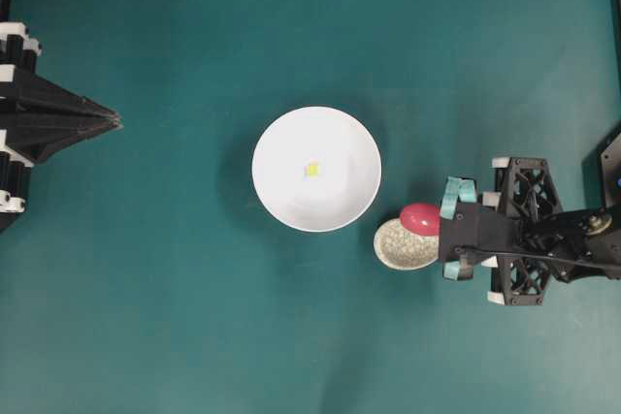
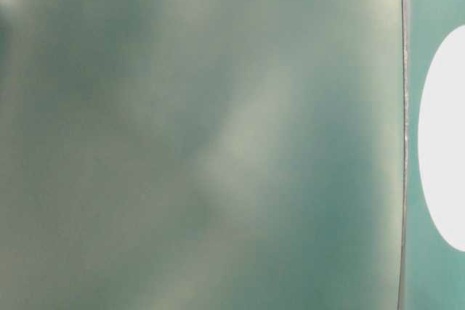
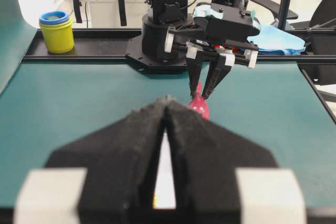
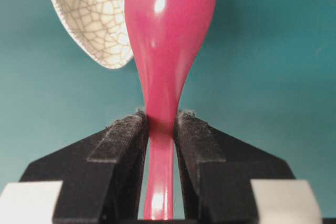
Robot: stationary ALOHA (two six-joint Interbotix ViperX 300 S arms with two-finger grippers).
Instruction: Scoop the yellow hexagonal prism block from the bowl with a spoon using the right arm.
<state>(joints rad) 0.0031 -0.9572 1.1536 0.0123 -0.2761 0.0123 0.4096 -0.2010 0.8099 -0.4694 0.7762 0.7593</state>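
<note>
Spoon (image 4: 165, 51) handle clamped in right claw (image 4: 160, 124) over spoon rest (image 1: 403, 244); yellow block (image 1: 312, 170) in bowl (image 1: 281, 143); left claw (image 1: 114, 122) together.

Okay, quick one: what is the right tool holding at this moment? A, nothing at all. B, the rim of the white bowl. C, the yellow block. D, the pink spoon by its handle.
D: in the right wrist view the right tool is shut on the spoon handle, while the yellow block lies in the bowl.
</note>
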